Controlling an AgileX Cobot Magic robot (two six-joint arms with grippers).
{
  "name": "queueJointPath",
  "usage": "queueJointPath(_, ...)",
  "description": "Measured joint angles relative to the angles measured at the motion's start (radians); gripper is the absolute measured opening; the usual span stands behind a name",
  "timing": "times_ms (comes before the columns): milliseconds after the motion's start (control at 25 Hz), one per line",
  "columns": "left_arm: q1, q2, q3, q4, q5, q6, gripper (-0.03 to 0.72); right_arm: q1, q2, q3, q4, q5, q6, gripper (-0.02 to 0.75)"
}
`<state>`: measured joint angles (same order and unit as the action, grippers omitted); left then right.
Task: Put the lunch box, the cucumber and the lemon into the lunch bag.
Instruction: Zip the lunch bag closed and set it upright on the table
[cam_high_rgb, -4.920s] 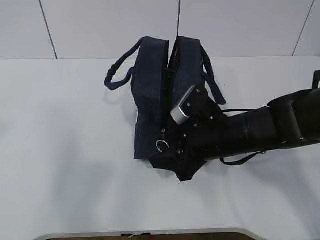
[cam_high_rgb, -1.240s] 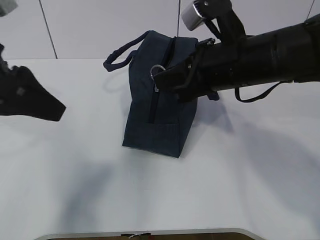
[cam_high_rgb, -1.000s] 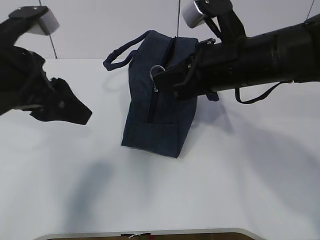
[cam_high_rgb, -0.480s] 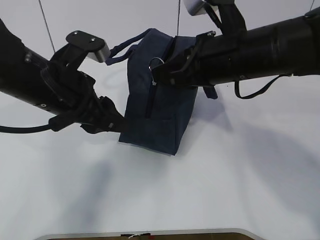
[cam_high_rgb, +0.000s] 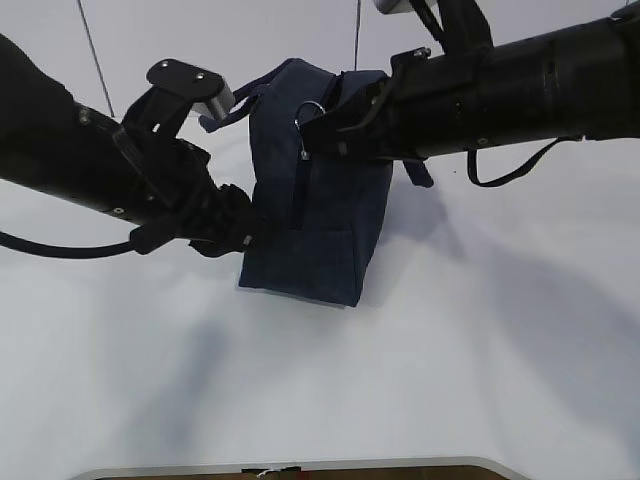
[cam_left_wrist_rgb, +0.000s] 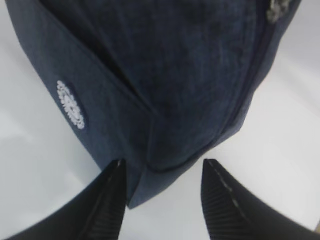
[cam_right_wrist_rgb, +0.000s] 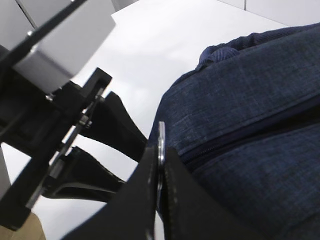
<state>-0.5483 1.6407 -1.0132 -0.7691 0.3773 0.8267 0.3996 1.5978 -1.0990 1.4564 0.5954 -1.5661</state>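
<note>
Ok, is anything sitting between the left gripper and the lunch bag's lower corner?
Nothing visible. In the left wrist view the left gripper is open, its fingers either side of the lunch bag's bottom corner, with only fabric and bare white table between them.

The lunch bag fills most of the frame, its dark navy fabric standing on the white table. The left end effector has its two black fingers spread on either side of the bag's lower corner. A small white round logo sits on the bag's side panel, above the left finger.
</note>
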Motion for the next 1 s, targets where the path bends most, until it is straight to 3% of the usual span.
queueJointPath(120,-0.002,0.022,-0.002,-0.085,-0.022,0.067,0.335,0.0,0.0,0.0,0.0,0.0,0.008,0.005)
queueJointPath(200,-0.002,0.031,-0.002,-0.113,-0.027,0.091,0.26,0.0,0.0,0.0,-0.002,0.0,0.01,0.005)
queueJointPath(320,-0.002,0.038,-0.002,-0.126,-0.038,0.102,0.08,0.0,0.0,0.0,-0.002,0.0,0.014,0.005)
queueJointPath(400,-0.002,0.043,-0.002,-0.126,-0.038,0.103,0.018,0.0,0.0,0.0,-0.002,0.0,0.029,0.005)
queueJointPath(1000,-0.002,0.043,-0.002,-0.026,-0.013,0.107,-0.003,0.0,0.002,-0.034,-0.005,-0.069,0.114,0.005)
